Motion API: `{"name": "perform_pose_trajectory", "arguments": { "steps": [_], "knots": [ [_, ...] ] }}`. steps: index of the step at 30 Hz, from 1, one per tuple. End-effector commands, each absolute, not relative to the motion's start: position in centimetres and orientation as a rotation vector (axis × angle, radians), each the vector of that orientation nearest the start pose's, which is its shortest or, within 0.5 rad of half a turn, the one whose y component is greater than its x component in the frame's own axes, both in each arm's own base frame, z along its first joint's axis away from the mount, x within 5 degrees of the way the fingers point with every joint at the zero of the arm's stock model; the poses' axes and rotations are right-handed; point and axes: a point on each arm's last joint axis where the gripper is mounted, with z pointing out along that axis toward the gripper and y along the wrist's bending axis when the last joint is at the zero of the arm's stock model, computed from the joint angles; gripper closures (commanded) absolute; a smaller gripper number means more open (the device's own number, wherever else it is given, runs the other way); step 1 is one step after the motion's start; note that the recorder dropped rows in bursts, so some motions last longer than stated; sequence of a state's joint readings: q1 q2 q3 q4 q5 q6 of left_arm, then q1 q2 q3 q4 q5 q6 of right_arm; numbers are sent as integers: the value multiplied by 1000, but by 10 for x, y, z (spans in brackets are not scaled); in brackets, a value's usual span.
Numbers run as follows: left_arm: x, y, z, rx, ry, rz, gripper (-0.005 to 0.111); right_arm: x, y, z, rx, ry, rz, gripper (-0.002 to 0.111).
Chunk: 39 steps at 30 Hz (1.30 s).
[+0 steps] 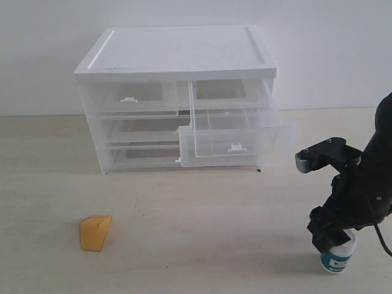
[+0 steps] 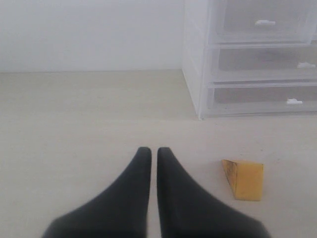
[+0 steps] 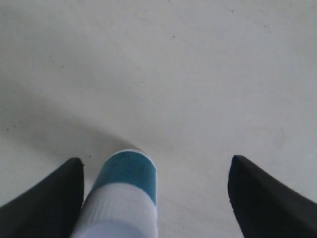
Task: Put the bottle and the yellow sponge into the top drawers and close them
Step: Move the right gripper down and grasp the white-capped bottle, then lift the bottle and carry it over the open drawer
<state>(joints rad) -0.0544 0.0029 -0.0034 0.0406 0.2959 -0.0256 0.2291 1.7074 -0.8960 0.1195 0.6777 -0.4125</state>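
Note:
The teal-blue bottle point(image 1: 336, 260) with its white cap stands on the table at the front right. My right gripper point(image 1: 334, 244) is lowered over it and open. In the right wrist view the bottle point(image 3: 130, 173) sits between the fingers of the right gripper point(image 3: 156, 163), close against one finger and far from the other. The yellow sponge point(image 1: 95, 233) lies at the front left. My left gripper point(image 2: 150, 151) is shut and empty, with the sponge point(image 2: 245, 178) beside it, apart. The top right drawer point(image 1: 236, 138) is pulled out; the top left drawer point(image 1: 131, 98) is closed.
The clear plastic cabinet point(image 1: 177, 55) with a white top stands at the back centre against a white wall. Its two full-width lower drawers point(image 2: 262, 96) are closed. The open drawer juts forward over the table toward the right arm.

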Motion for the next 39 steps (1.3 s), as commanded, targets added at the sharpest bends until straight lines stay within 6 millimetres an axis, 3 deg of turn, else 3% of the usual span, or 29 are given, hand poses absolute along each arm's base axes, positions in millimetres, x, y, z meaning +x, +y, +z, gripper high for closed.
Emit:
{"name": "perform_pose_trajectory", "arguments": {
  "steps": [1, 6, 12, 22, 31, 35, 38, 39],
  "knots": [
    [54, -2, 186, 47, 1779, -21, 103, 287, 74, 150, -798, 2860, 98, 45],
    [54, -2, 186, 47, 1779, -21, 103, 288, 74, 146, -797, 2876, 100, 61],
    [54, -2, 186, 47, 1779, -21, 103, 285, 74, 146, -799, 2903, 107, 108],
    [54, -2, 186, 47, 1779, -21, 103, 284, 74, 155, -803, 2911, 114, 108],
    [54, -2, 186, 47, 1779, -21, 103, 278, 72, 220, -812, 2849, 89, 108],
    [54, -2, 186, 47, 1779, -21, 103, 265, 65, 280, -797, 2764, 20, 108],
    [54, -2, 186, 47, 1779, -21, 103, 256, 66, 330, -815, 2558, 36, 108],
    [54, -2, 186, 47, 1779, -21, 103, 254, 67, 337, -848, 2503, 50, 108]
  ]
}}
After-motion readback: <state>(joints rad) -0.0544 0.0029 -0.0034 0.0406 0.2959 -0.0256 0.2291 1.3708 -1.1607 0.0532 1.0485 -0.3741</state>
